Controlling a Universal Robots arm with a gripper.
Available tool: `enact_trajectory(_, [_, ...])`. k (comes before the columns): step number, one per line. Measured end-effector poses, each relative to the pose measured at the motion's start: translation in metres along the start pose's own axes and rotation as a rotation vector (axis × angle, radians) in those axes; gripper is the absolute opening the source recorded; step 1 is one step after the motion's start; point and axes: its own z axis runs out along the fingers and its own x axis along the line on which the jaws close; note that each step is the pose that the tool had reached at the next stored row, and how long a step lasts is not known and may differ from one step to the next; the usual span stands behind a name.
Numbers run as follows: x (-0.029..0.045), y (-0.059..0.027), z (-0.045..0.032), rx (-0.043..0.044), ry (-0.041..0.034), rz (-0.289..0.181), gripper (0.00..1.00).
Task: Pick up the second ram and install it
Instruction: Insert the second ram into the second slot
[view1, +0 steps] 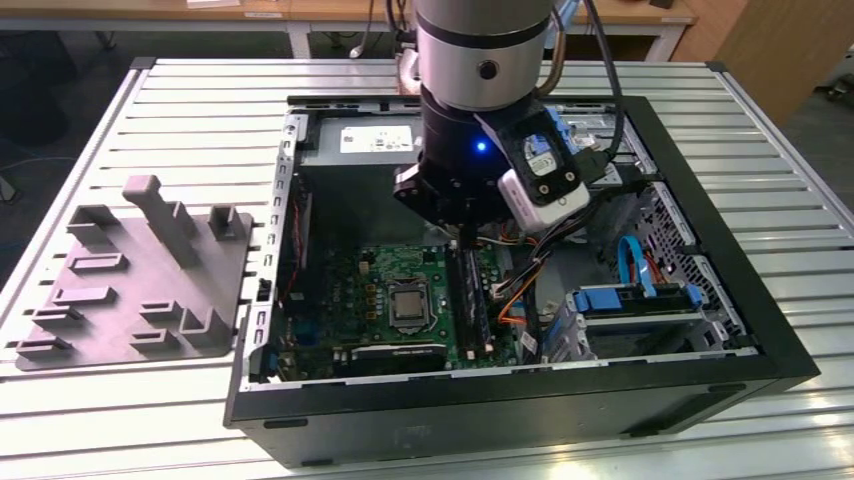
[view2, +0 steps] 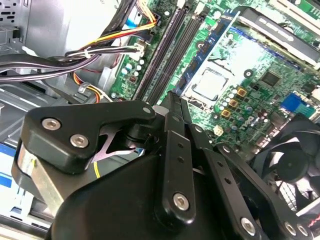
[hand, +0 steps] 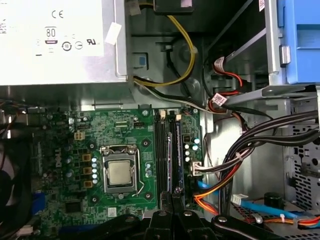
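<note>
Now | gripper (view2: 171, 100) closed over second ram (hand: 171, 150) on motherboard (hand: 125, 131) | cables (hand: 240, 160) just beside

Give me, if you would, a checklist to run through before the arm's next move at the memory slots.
1. Case open, motherboard exposed: ok.
2. The gripper is down inside the case, in line with the memory slots: ok.
3. A dark stick stands in the slots just ahead of the gripper: ok. Whether it is the second ram, and whether it is fully seated: cannot tell.
4. The cables run beside the slots, not across them: ok.
5. The grey tray sits on the table outside the case, apart from the arm: ok.
</note>
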Motion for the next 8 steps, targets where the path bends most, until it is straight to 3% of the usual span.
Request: enact_trajectory(8, [-0.0025, 0.0041, 0.0069, -0.0001, 0.0, 0.0, 0.11])
